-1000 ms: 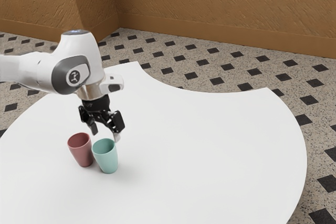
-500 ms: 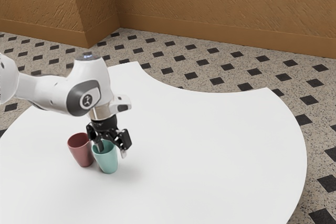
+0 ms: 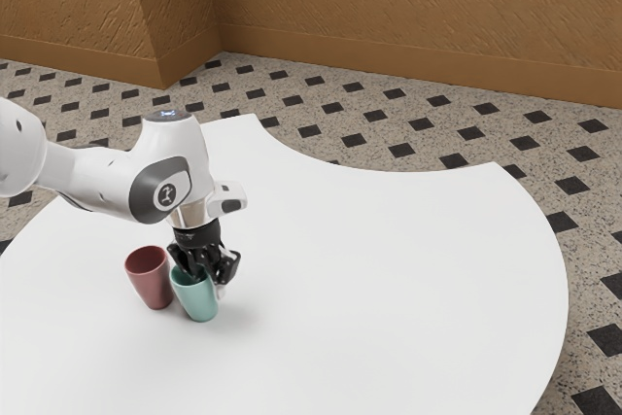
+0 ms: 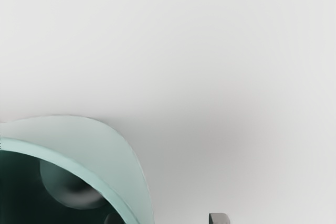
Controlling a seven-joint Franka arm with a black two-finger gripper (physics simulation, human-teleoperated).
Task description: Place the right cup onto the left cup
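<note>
While an emblem (image 3: 167,196) marks the arm (image 3: 95,177), the unclenched hand (image 3: 210,286) straddles the rim of the teal cup (image 3: 200,307).

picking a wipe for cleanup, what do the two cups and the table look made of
Teal cup: perhaps glazed ceramic or plastic, smooth with a soft sheen.

Red cup: likely the same, smooth with a paler rim.

Table: maybe laminate or painted board, even white, no grain.

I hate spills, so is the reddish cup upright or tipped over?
Upright: the reddish cup stands on the white table, its open rim facing up, beside the teal cup.
</note>
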